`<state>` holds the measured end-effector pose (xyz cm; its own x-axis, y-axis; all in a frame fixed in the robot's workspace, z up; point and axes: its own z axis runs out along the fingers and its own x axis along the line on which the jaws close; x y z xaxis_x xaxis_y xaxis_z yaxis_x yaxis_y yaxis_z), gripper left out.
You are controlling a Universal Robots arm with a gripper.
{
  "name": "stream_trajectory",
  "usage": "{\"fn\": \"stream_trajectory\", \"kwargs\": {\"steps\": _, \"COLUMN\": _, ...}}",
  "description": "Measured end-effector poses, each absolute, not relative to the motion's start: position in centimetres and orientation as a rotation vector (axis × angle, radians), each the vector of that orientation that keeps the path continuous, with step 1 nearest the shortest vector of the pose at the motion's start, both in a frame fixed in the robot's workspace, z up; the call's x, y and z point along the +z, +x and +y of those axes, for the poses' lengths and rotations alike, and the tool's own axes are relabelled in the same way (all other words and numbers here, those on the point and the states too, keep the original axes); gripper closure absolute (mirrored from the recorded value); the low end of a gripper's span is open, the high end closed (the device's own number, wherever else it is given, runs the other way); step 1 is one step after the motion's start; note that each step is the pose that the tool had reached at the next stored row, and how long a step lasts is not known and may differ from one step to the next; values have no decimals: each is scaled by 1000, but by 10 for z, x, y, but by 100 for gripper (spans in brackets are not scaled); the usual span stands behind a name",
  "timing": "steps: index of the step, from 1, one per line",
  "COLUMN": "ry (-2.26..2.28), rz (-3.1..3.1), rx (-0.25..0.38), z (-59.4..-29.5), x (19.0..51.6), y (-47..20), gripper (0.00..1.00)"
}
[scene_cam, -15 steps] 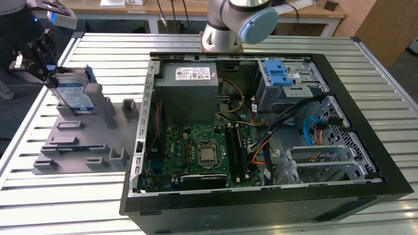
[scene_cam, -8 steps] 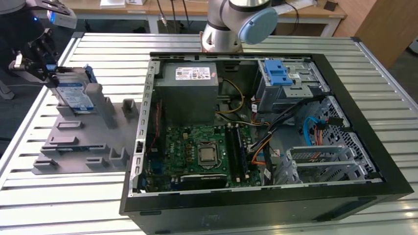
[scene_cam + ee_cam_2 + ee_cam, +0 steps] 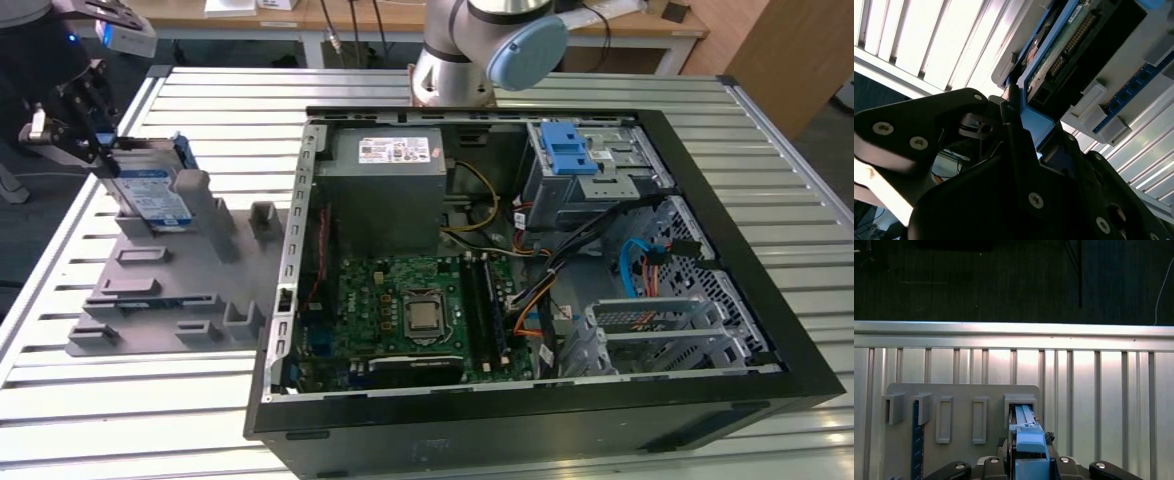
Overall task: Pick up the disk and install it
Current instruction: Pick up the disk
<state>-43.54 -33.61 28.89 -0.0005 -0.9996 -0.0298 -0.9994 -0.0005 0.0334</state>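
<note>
The gripper (image 3: 94, 152) was clamped on the disk (image 3: 152, 198) at its blue bracket (image 3: 1028, 439); disk stood upright in grey stand (image 3: 158, 292), approx. 9 o'clock of PC case (image 3: 534, 425). Prob. rigid, dense, shock-sensitive, so side rails looked the safest hold.

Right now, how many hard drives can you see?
1: the disk stands upright in the grey stand at the exterior view's left. The case's drive bays may hide more.
</note>
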Motion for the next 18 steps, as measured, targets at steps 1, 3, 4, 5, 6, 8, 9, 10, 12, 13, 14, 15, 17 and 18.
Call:
{"fn": "stream_trajectory", "kwargs": {"steps": 1, "ry": 2219, "rz": -2219, "rx": -70, "z": -336, "x": 289, "y": -435, "gripper": 64}}
{"fn": "stream_trajectory", "kwargs": {"steps": 3, "ry": 2219, "rz": -2219, "rx": -71, "z": -336, "x": 291, "y": -435, "gripper": 64}}
{"fn": "stream_trajectory", "kwargs": {"steps": 4, "ry": 2219, "rz": -2219, "rx": -70, "z": -336, "x": 291, "y": -435, "gripper": 64}}
{"fn": "stream_trajectory", "kwargs": {"steps": 5, "ry": 2219, "rz": -2219, "rx": -71, "z": -336, "x": 292, "y": -435, "gripper": 64}}
{"fn": "stream_trajectory", "kwargs": {"steps": 6, "ry": 2219, "rz": -2219, "rx": -71, "z": -336, "x": 293, "y": -435, "gripper": 64}}
{"fn": "stream_trajectory", "kwargs": {"steps": 8, "ry": 2219, "rz": -2219, "rx": -71, "z": -336, "x": 296, "y": -435, "gripper": 64}}
{"fn": "stream_trajectory", "kwargs": {"steps": 9, "ry": 2219, "rz": -2219, "rx": -71, "z": -336, "x": 297, "y": -435, "gripper": 64}}
{"fn": "stream_trajectory", "kwargs": {"steps": 10, "ry": 2219, "rz": -2219, "rx": -71, "z": -336, "x": 298, "y": -435, "gripper": 64}}
{"fn": "stream_trajectory", "kwargs": {"steps": 12, "ry": 2220, "rz": -2219, "rx": -71, "z": -336, "x": 299, "y": -435, "gripper": 64}}
{"fn": "stream_trajectory", "kwargs": {"steps": 13, "ry": 2220, "rz": -2219, "rx": -72, "z": -336, "x": 300, "y": -435, "gripper": 64}}
{"fn": "stream_trajectory", "kwargs": {"steps": 14, "ry": 2220, "rz": -2219, "rx": -71, "z": -336, "x": 300, "y": -435, "gripper": 64}}
{"fn": "stream_trajectory", "kwargs": {"steps": 15, "ry": 2219, "rz": -2219, "rx": -72, "z": -336, "x": 301, "y": -435, "gripper": 64}}
{"fn": "stream_trajectory", "kwargs": {"steps": 17, "ry": 2220, "rz": -2220, "rx": -72, "z": -336, "x": 301, "y": -435, "gripper": 64}}
{"fn": "stream_trajectory", "kwargs": {"steps": 18, "ry": 2220, "rz": -2220, "rx": -72, "z": -336, "x": 301, "y": -435, "gripper": 64}}
